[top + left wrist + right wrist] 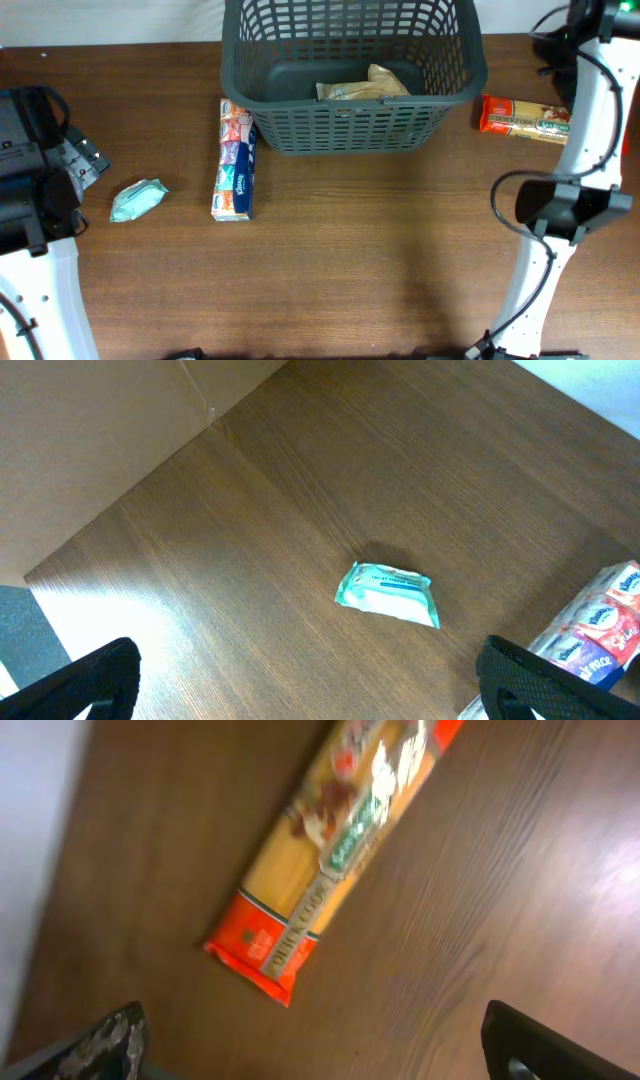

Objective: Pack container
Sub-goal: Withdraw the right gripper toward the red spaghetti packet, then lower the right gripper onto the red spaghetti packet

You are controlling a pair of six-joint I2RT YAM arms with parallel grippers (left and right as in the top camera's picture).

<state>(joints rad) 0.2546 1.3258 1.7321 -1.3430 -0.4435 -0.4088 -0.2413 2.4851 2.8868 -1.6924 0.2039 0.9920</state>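
Observation:
The container (352, 120) is a large dark grey slotted basket at the back middle of the table, with a brown paper packet (362, 85) lying inside. My left gripper (310, 680) is open and empty, above bare table just short of a teal wipes pack (388, 593), which also shows in the overhead view (138, 200). My right gripper (315, 1040) is open and empty, above the table near the end of an orange spaghetti pack (335, 850). That pack lies to the right of the basket (525, 117).
A long pack of pocket tissues (234, 160) lies by the basket's left front corner and shows at the edge of the left wrist view (600, 635). The left arm (35, 170) stands at the far left and the right arm (565, 205) at the right.

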